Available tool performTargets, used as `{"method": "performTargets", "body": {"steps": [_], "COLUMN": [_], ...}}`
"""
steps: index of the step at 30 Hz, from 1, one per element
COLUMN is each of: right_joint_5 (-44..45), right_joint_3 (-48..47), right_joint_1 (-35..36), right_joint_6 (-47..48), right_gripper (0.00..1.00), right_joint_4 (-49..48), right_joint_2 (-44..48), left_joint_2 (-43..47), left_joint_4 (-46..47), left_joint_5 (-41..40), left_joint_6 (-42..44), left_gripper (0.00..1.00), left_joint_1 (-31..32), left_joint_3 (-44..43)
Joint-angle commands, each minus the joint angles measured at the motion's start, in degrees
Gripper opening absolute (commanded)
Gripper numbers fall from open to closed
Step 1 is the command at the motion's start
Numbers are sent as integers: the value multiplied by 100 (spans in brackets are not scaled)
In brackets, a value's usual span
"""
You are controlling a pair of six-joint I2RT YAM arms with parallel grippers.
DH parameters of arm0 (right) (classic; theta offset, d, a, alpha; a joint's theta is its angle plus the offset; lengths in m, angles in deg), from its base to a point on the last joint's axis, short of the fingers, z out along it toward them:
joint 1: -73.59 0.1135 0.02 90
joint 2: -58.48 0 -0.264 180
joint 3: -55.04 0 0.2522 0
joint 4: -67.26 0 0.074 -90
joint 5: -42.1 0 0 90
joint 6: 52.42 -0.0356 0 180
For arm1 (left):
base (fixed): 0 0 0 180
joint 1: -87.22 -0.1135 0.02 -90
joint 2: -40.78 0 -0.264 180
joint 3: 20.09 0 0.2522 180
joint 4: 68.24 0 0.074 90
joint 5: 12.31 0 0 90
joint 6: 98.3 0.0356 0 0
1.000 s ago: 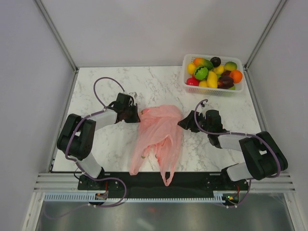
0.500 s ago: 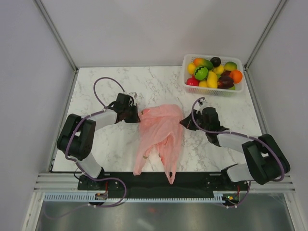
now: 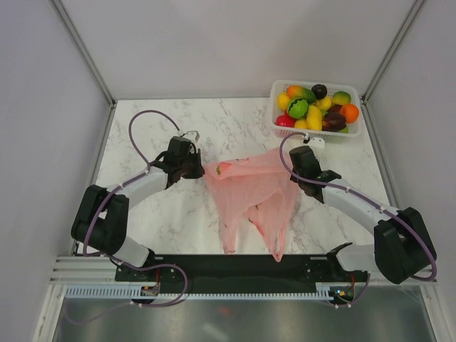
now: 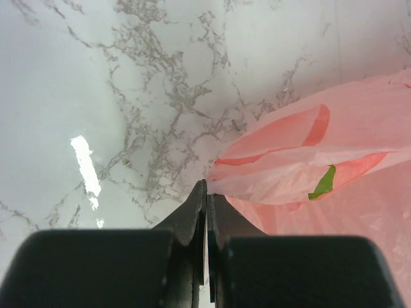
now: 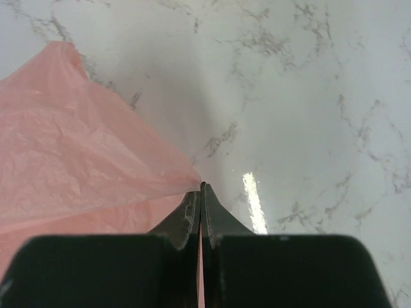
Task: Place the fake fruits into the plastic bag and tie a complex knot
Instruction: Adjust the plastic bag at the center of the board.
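Observation:
The pink plastic bag (image 3: 253,189) hangs stretched between both grippers above the marble table, its handles trailing toward the near edge. My left gripper (image 3: 200,168) is shut on the bag's left corner (image 4: 221,176), and a green sticker (image 4: 323,183) shows on the bag (image 4: 334,154). My right gripper (image 3: 293,165) is shut on the bag's right corner (image 5: 192,176), the film (image 5: 77,160) pulled taut to its left. The fake fruits (image 3: 313,107) lie piled in the white basket at the back right. No knot shows in the bag.
The white lattice basket (image 3: 278,122) stands at the table's back right corner, just beyond the right arm (image 3: 356,203). Grey walls enclose the marble table (image 3: 164,214) on three sides. A black rail (image 3: 235,269) runs along the near edge.
The right gripper shut on the bag's right corner and lifted it up and right. The bag's top edge has been lifted and stretched wider between both grippers.

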Motion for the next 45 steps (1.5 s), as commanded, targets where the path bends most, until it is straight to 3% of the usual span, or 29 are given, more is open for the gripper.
{"method": "performTargets", "body": {"steps": [1,5,7,8,10,12,13,15,20,21,25,28,35,45], "right_joint_5": [1279,1087,440,122,-527,-803,-926,-1164,-1269,-1287,-1357,-1331,-1340,-1533], "right_joint_3": [-4,154,215,251,295,260,251,303,383,392,444,427,163,163], "right_joint_1": [-425,-470,-479,-470,-479,-470,-470,-462,-470,-462,-470,-470,-462,-470], "right_joint_6": [-164,-103,107,152,162,126,126,109,30,21,29,64,65,-93], "right_gripper": [0,0,0,0,5,10,23,31,49,56,68,72,77,83], "right_joint_4": [787,534,349,130,-90,-144,-205,-284,-355,-355,-382,-277,163,391], "right_joint_2": [77,455,675,745,895,895,895,939,1088,1115,1343,1536,1528,1669], "left_joint_2": [54,124,351,448,825,1107,1352,1626,2724,2926,3683,4149,3711,3219], "left_joint_4": [-35,-53,87,166,281,281,298,325,404,439,483,465,211,667], "left_joint_5": [-645,-566,-286,-189,22,154,242,566,358,148,-854,-935,-47,-1110], "left_joint_6": [147,130,138,130,-45,-203,-300,-677,-1468,-1575,-2479,-2771,-3236,-4001], "left_gripper": [2,5,32,53,72,83,87,98,100,100,100,100,95,91], "left_joint_1": [-68,-78,-34,1,176,308,422,476,485,485,485,476,634,1793], "left_joint_3": [70,43,105,209,350,439,482,649,1185,1273,1756,2011,1906,2373]}}
